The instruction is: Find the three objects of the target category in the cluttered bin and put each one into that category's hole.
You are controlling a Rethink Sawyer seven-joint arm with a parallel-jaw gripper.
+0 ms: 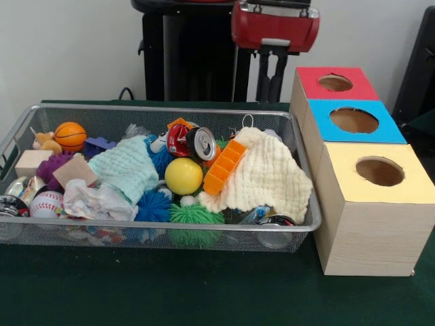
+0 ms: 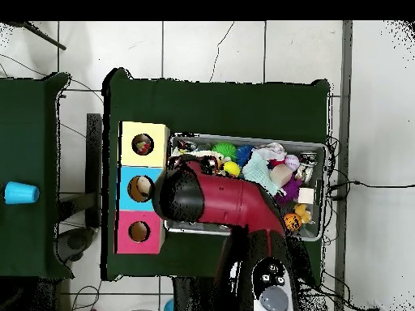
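Wire-mesh bin point(image 1: 302, 178) crammed with cloths, balls and a soda can point(image 1: 192, 142), just beside three wooden boxes: red-topped point(image 1: 312, 83), blue-topped point(image 1: 323, 122), yellow-topped point(image 1: 408, 173), each holed. Red arm point(image 2: 212, 198) raised above bin's box-side end. Gripper point(image 1: 270, 68) hanging behind, closed.

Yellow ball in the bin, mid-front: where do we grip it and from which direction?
Take the yellow ball across its widest part, coming straight down. Its top is bare, but the soda can, orange block and green spiky ball crowd its sides, so fingers probably need to be narrow.
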